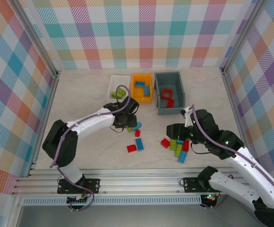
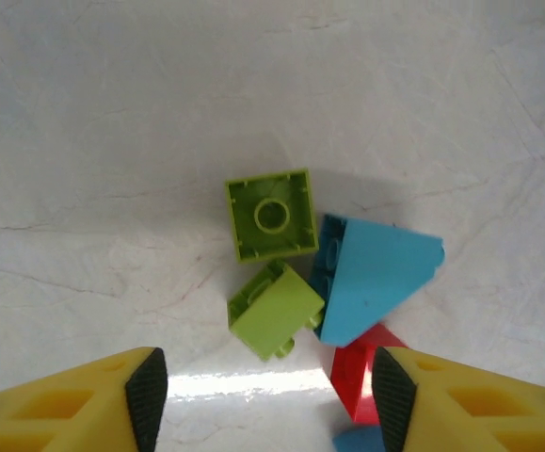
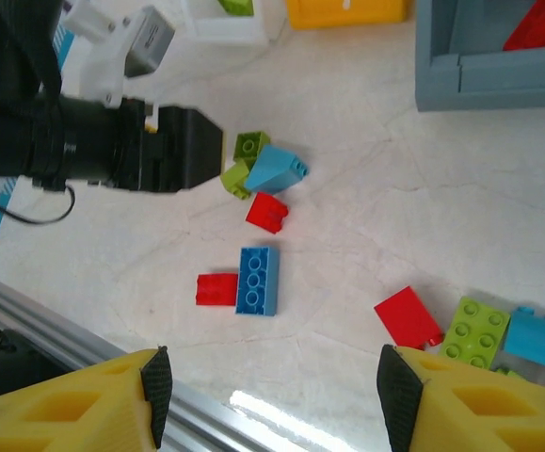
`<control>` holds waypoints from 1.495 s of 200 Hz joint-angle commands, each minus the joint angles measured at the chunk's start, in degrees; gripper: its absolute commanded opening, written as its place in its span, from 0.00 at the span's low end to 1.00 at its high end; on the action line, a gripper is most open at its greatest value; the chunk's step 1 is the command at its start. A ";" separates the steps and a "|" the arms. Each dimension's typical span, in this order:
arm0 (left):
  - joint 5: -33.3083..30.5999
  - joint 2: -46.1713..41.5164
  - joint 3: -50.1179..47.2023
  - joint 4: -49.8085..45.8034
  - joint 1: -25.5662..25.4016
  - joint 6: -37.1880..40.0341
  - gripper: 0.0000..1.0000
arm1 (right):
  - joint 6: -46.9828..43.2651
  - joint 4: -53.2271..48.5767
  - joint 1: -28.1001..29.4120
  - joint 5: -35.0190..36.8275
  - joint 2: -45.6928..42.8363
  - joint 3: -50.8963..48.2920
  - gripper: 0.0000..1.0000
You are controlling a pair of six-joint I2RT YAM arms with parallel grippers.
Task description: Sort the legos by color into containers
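Pale tabletop [image 1: 84, 90] holds loose legos [image 1: 139, 144] near three partly filled containers [image 1: 170, 111].

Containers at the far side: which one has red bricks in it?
The dark grey bin, rightmost and largest of the three, holds the red bricks; the orange bin beside it holds blue bricks and the white tray green bricks.

red brick [image 2: 353, 373] beside blue wedge [image 2: 376, 273], grey bin [image 3: 498, 71] — cropped
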 commanded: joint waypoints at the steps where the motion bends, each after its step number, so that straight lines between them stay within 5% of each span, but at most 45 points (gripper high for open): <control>1: -0.04 4.94 5.36 -2.83 1.71 -0.86 0.65 | 0.72 1.47 0.83 -1.78 2.21 0.27 0.63; 55: 1.35 14.08 12.40 -3.82 4.56 -2.42 0.66 | -3.26 7.68 2.15 -9.73 5.52 2.47 0.70; 133: 4.57 15.17 9.11 -1.14 3.97 -4.20 0.58 | -3.44 7.85 2.29 -9.90 7.59 4.03 0.70; 209: -0.41 11.43 7.43 -0.99 3.71 -4.18 0.28 | -2.84 8.30 2.38 -9.80 8.32 3.95 0.69; 253: -2.80 10.42 17.76 -6.58 9.06 1.62 0.26 | -2.59 11.36 3.33 -8.92 11.74 4.85 0.68; 299: -1.20 19.08 34.87 -7.55 16.62 9.04 0.26 | -2.14 15.50 4.46 -4.98 19.65 9.43 0.66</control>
